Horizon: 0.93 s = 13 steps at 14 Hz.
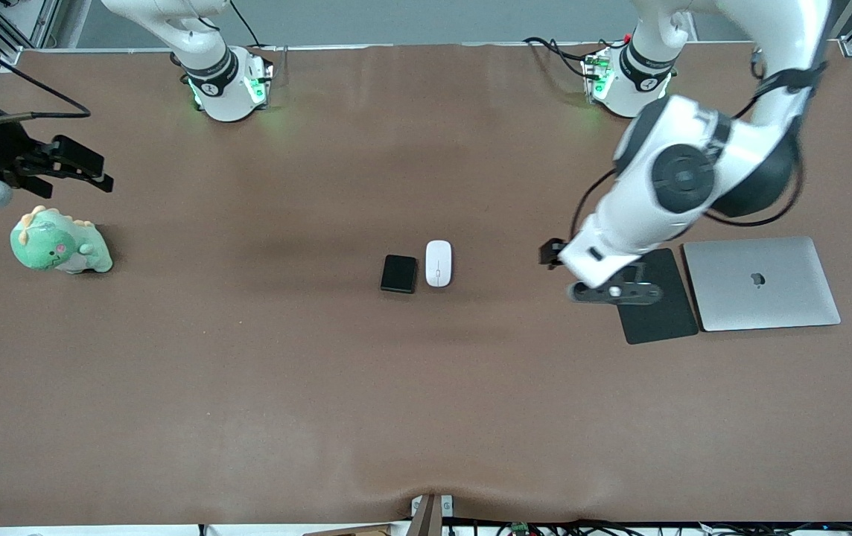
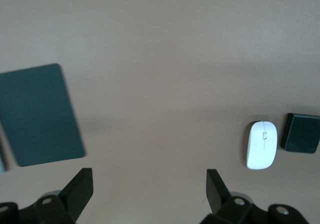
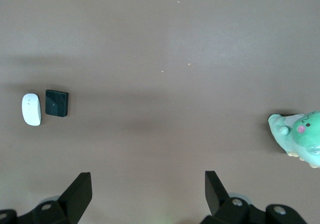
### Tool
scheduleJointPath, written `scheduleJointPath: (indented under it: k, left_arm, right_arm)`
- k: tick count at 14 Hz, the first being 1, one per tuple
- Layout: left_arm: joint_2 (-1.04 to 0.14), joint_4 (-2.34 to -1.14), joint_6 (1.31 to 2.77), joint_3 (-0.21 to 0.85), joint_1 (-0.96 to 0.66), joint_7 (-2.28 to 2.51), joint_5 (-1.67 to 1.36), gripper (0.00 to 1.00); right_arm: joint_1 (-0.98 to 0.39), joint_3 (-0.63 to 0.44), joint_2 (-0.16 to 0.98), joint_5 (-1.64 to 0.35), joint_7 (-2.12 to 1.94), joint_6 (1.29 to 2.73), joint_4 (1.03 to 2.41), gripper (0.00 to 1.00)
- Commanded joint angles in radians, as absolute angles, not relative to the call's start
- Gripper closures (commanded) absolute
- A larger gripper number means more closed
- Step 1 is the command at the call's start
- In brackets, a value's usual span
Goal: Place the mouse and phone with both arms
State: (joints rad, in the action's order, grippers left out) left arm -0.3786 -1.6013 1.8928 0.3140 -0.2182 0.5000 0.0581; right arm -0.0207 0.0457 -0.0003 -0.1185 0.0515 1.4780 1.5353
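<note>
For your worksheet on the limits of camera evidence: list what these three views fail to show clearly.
- Mouse pad: front view, its end toward the robots is covered by the left arm.
- Left hand: front view, mostly under its own wrist.
- Right hand: front view, its arm is cut off by the picture's edge.
- Dinosaur toy: right wrist view, cut by the edge.
- Phone: left wrist view, cut by the edge.

One white mouse [image 1: 438, 263], one black phone [image 1: 398, 274], one black mouse pad [image 1: 660, 313], one silver laptop [image 1: 761, 283], one green plush dinosaur [image 1: 59, 242], two robot arms [image 1: 664, 201]
</note>
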Motion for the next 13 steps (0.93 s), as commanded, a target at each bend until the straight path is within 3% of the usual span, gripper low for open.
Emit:
scheduleJointPath:
  k: [1,8,13]
  left_arm:
    - [-0.448,-1.586,1.942,0.313,-0.277,0.572,0.086,0.00]
    - [-0.621,-1.578,2.137,0.313,-0.448,0.756,0.150,0.00]
    - [-0.706,-1.577,2.232,0.308,-0.515,0.880,0.160,0.00]
  right_arm:
    - [-0.077,0.046,0.015,-0.138,0.124,1.483,1.522,0.00]
    - [-0.201,0.046,0.048,-0.137,0.288,1.522,1.535,0.00]
    - [-0.209,0.048,0.066,-0.138,0.307,1.555,1.534,0.00]
